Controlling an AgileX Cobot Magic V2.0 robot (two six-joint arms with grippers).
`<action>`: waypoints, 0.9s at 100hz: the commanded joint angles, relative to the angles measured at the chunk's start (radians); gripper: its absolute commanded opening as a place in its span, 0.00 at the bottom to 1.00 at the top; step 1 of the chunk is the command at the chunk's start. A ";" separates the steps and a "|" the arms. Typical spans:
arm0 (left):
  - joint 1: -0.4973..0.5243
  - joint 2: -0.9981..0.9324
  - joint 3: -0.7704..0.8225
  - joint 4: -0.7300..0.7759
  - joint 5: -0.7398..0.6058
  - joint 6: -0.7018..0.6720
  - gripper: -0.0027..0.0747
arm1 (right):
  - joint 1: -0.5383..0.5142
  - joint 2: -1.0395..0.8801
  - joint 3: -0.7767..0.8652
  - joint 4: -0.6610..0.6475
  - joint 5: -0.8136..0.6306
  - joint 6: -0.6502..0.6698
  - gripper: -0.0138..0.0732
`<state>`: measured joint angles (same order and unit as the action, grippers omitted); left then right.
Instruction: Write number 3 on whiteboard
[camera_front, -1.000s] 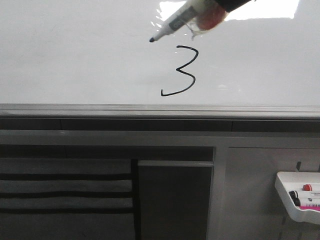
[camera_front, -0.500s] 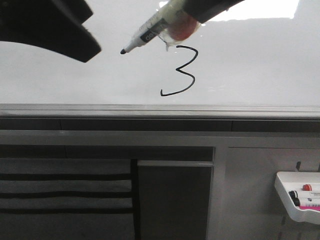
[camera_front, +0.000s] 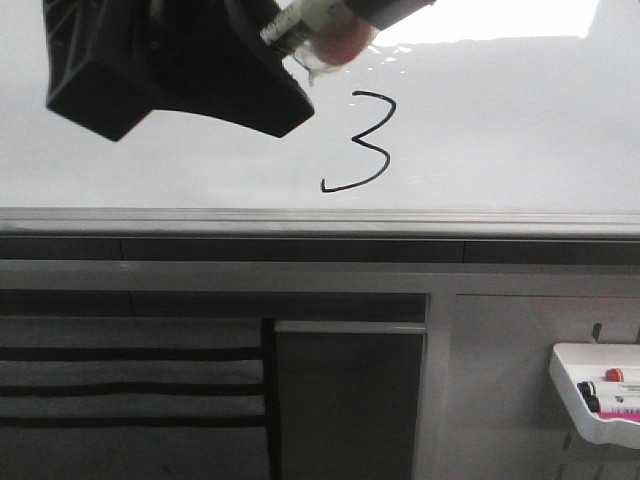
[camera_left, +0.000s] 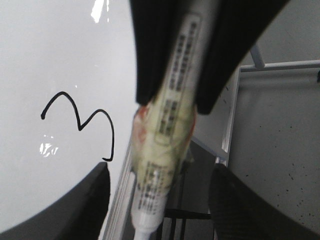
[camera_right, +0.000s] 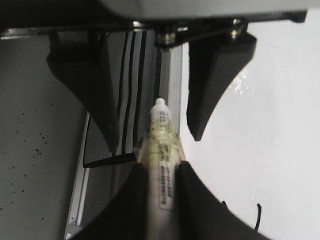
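Left gripper (camera_front: 175, 70) spread wide, closing round marker tip, nothing pinched yet. Marker (camera_front: 310, 20) pinched in my right gripper (camera_right: 159, 187), lifted off board (camera_front: 120, 170). 3 (camera_front: 362, 140) done, right of left gripper, below right one, near rail. Step: handover (my guess). Keep marker steady, centred between left fingers (camera_right: 215, 85); release only once left grips firmly.
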<state>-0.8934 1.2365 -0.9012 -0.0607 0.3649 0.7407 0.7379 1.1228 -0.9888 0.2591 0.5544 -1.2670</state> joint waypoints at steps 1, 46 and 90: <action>-0.017 -0.024 -0.037 -0.010 -0.066 -0.001 0.55 | 0.001 -0.015 -0.024 0.012 -0.077 -0.016 0.08; -0.018 -0.024 -0.037 -0.003 -0.071 0.000 0.11 | 0.001 -0.015 -0.024 0.012 -0.056 -0.014 0.08; -0.018 -0.024 -0.037 -0.003 -0.069 0.000 0.01 | 0.001 -0.015 -0.024 0.014 -0.016 -0.005 0.09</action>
<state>-0.9028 1.2365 -0.9012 -0.0369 0.3641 0.7625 0.7379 1.1236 -0.9879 0.2610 0.5769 -1.2736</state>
